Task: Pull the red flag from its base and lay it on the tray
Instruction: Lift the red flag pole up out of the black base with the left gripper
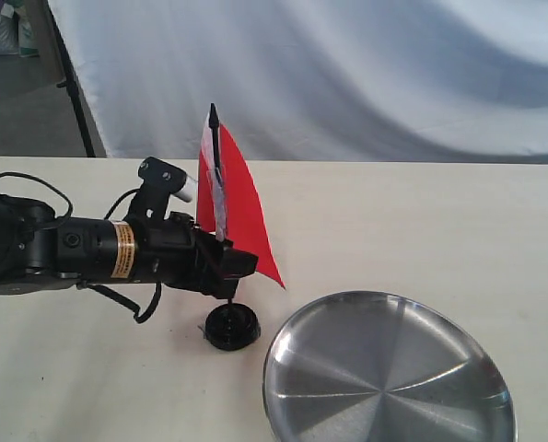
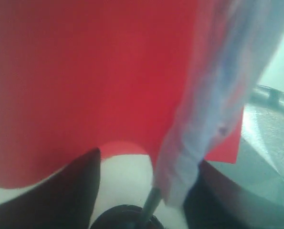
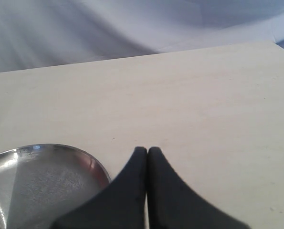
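Desk [image 1: 421, 221]: pale wood-grain top, filling the exterior view up to its far edge, with a white cloth backdrop [image 1: 347, 74] hung behind that edge. Left arm [image 1: 89, 249]: black housing with a gold band and loose cables, held low over the desk, reaching from the left edge toward the middle. Tray [image 1: 384, 368]: round, shiny brushed steel with a raised rim, flat on the desk toward the near edge and right of the middle, partly cut off by the picture border. Red flag [image 1: 241, 207]: close to upright, seated in the base, about midway between the left and right edges. Red cloth spread on the tray side, corner drooping toward the tray. Whitish strip [image 1: 206, 175] along the stick side. Black pointed stick [image 1: 215, 129] showing above the cloth. Base [image 1: 231, 326]: small glossy black disc, flat on the desk near the tray rim on the side toward the left edge, apart from the rim. Left gripper [image 1: 229, 262]: level with the lower part of the stick, just above the base, jaws apart, one dark finger [image 2: 70, 195] on either side of the stick. Stick not yet gripped. Right gripper [image 3: 147, 151]: jaws pressed together, over bare desk just beside the tray rim.
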Controlling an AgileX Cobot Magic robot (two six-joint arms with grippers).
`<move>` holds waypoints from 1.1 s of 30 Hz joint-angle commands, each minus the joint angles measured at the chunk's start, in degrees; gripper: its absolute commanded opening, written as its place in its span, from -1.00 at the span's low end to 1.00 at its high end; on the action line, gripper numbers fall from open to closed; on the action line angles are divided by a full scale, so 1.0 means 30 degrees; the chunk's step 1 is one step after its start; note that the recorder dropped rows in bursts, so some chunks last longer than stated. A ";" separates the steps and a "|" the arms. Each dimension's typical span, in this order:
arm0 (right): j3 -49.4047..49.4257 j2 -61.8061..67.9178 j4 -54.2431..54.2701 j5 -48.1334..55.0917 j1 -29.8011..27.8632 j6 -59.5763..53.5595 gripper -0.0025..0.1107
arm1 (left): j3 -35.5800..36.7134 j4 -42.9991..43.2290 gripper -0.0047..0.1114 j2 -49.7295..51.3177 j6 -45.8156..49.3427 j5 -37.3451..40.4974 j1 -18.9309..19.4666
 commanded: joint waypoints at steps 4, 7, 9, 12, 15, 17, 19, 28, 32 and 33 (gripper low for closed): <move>-0.0053 -0.0080 -0.0019 -0.0078 -0.0056 -0.0066 -0.96 | -0.0184 -0.0183 -0.60 0.0372 -0.0094 -0.0091 -0.0095; -0.0053 -0.0080 -0.0019 -0.0078 -0.0056 -0.0066 -0.96 | -0.0184 -0.0142 -0.91 0.0372 0.0500 -0.0091 -0.0095; -0.0053 -0.0080 -0.0019 -0.0042 -0.0056 -0.0066 -0.96 | -0.0184 -0.0142 -0.92 0.0372 0.0777 -0.0091 -0.0095; -0.0053 -0.0080 -0.0019 -0.0042 -0.0056 -0.0066 -0.96 | -0.0227 -0.0142 -0.92 0.0302 0.0815 -0.0091 -0.0095; -0.0053 -0.0080 -0.0019 -0.0042 -0.0056 -0.0066 -0.96 | -0.0451 -0.0005 -0.92 -0.0005 0.0815 -0.0091 -0.0095; -0.0053 -0.0080 -0.0019 -0.0042 -0.0056 -0.0066 -0.96 | -0.0586 -0.0005 -0.92 -0.0443 0.0815 -0.0127 -0.0095; -0.0053 -0.0080 -0.0019 -0.0042 -0.0056 -0.0066 -0.96 | -0.0801 -0.0005 -0.92 -0.1066 0.0815 -0.0127 -0.0095; -0.0053 -0.0080 -0.0019 -0.0042 -0.0056 -0.0066 -0.96 | -0.1557 -0.0005 -0.92 -0.3780 -0.1956 -0.1147 -0.0095; -0.0053 -0.0080 -0.0019 -0.0042 -0.0056 -0.0066 -0.96 | -0.1551 0.0124 -0.92 -0.3823 -0.4570 -0.2635 -0.0692; -0.0053 -0.0080 -0.0019 -0.0042 -0.0056 -0.0066 -0.96 | -0.1551 0.0124 -0.92 -0.3703 -0.4903 -0.2544 -0.1211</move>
